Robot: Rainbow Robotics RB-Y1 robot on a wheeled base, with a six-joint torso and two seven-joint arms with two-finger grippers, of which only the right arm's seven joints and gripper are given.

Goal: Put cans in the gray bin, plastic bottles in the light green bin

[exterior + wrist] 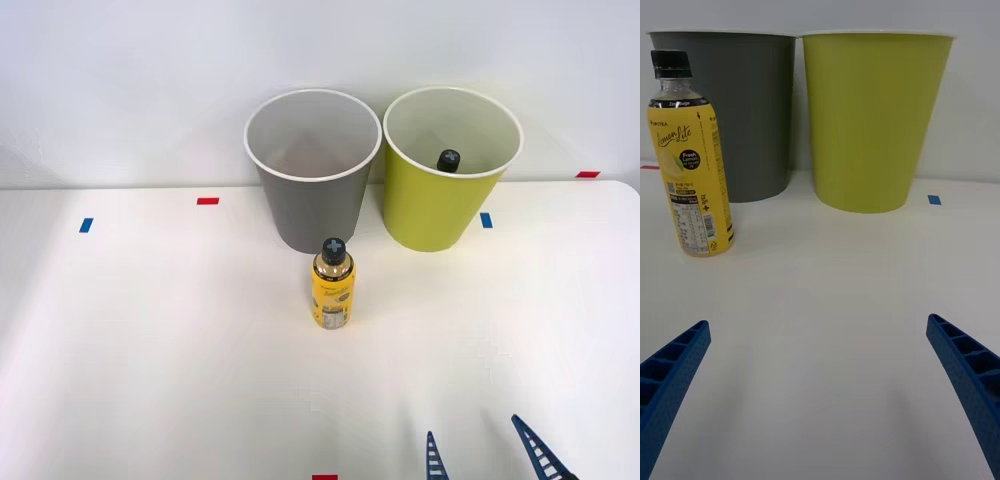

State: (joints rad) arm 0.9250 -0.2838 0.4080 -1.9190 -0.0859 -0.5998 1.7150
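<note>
A: White desk (pixel 150 340) against a pale wall, with a few red and blue tape marks on it. Nearest to us, the blue ribbed right pincer (pixel 485 455) hangs low over the desk, its fingers spread wide and holding nothing.

B: So the step in hand is the pick-up, I'd judge. How should it go?

A: The small yellow plastic bottle with the black screw cap (pixel 333 285) stands upright ahead of the pincer and off to its left, well apart from it. I'd swing left first to centre the bottle between the fingers, then go forward and close on the labelled body rather than the narrower amber-gold neck. It's slim and standing, so a glancing finger could tip it.

B: How does it look?

A: Yellow printed label reading "Lemon Lite", a barcode low down, amber-gold shoulder under the cap.

B: And beyond it?

A: Just behind it, the round tapered gray plastic bin with the white rim (pixel 312 200). Beside that, to its right, the round tapered yellow-green plastic bin (pixel 432 205), which already has a black-capped bottle (pixel 448 160) inside. This one belongs there too, so lift it above the rim.
</note>
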